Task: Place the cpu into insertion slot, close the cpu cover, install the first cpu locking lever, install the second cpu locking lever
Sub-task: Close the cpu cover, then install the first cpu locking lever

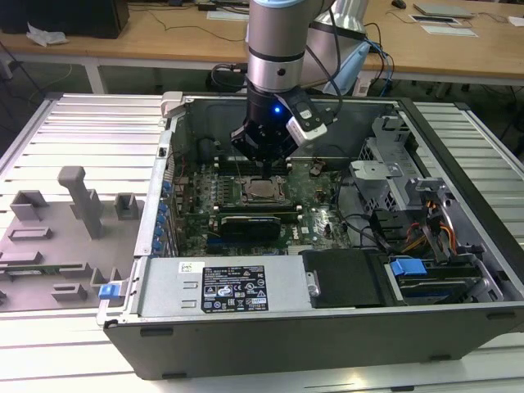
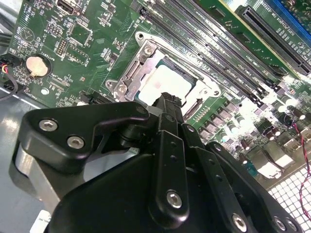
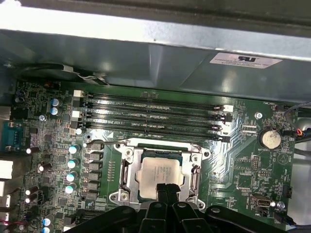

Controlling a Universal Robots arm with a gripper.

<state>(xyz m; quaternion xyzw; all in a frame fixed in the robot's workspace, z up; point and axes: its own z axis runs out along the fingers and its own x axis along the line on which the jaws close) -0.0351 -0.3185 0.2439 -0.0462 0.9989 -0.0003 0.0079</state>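
The cpu (image 3: 160,174) lies flat in the insertion slot (image 3: 146,200) on the green board, its dull metal top showing. The silver cpu cover (image 3: 129,171) lies down around it as a frame. My gripper (image 3: 166,190) hangs just above the near edge of the chip, its two black fingers pressed together and shut with nothing between them. In the second wrist view the gripper (image 2: 168,100) tip stands over the cpu (image 2: 163,82) and the cover (image 2: 132,74). In the exterior view the gripper (image 1: 262,154) is over the cpu (image 1: 264,190), inside the open computer case.
Long black memory slots (image 3: 150,116) run beside the socket, and capacitors (image 3: 73,162) stand along one side. A coin battery (image 3: 270,138) sits on the board. The case wall (image 1: 246,288), drive cage (image 1: 385,176) and cables (image 1: 426,225) ring the board. Grey fixtures (image 1: 78,201) stand outside.
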